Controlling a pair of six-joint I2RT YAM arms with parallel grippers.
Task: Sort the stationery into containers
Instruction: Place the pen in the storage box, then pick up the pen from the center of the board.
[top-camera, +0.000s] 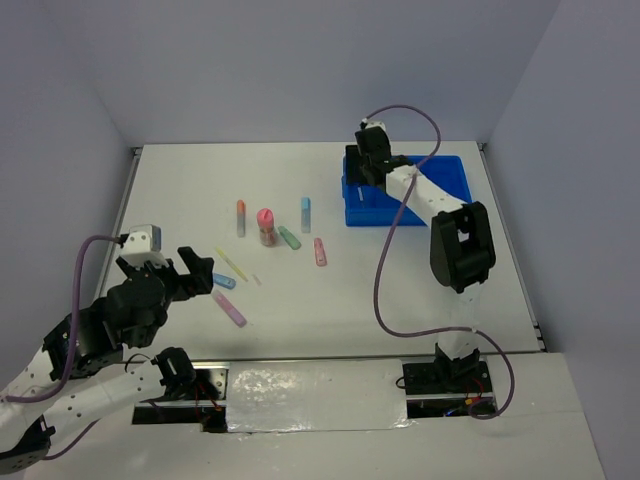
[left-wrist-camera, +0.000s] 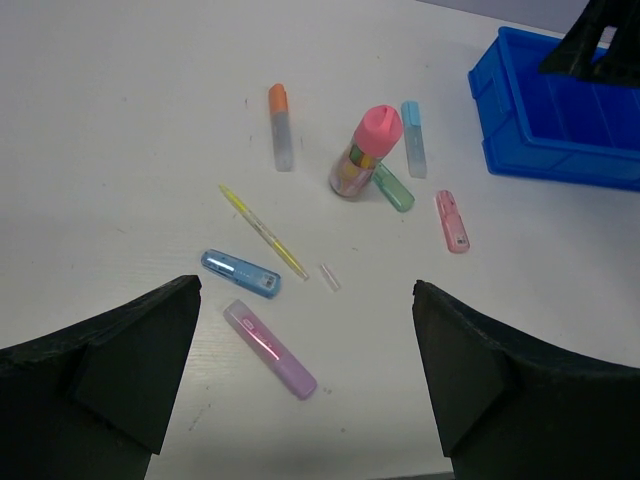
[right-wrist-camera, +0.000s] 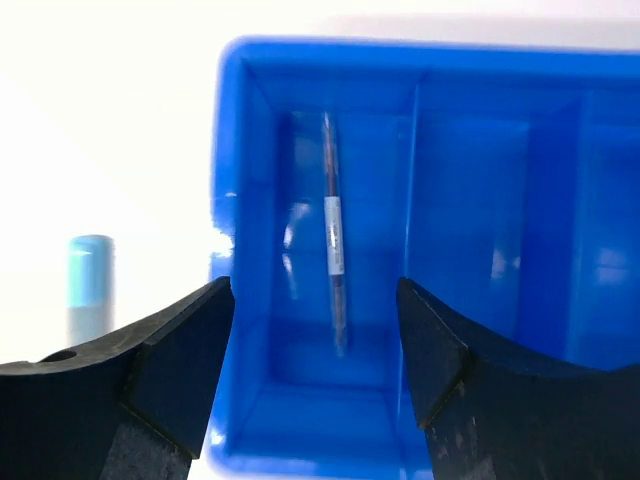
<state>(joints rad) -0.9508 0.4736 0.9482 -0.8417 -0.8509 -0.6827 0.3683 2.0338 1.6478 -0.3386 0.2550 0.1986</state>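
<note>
Stationery lies mid-table: an orange-capped highlighter (left-wrist-camera: 281, 126), a pink-capped tube (left-wrist-camera: 364, 150), a light blue highlighter (left-wrist-camera: 412, 138), a green one (left-wrist-camera: 393, 187), a pink one (left-wrist-camera: 452, 220), a thin yellow stick (left-wrist-camera: 264, 231), a blue highlighter (left-wrist-camera: 240, 273) and a purple one (left-wrist-camera: 269, 348). My left gripper (left-wrist-camera: 305, 385) is open and empty, above the table near the blue highlighter. The blue tray (top-camera: 455, 178) is at the back right. My right gripper (right-wrist-camera: 315, 370) is open above its leftmost compartment, where a dark slim pen (right-wrist-camera: 335, 255) lies.
A small clear cap (left-wrist-camera: 329, 277) lies beside the yellow stick. The light blue highlighter also shows left of the tray in the right wrist view (right-wrist-camera: 89, 285). Grey walls close in the table at the back and sides. A cable (top-camera: 380, 280) loops from the right arm.
</note>
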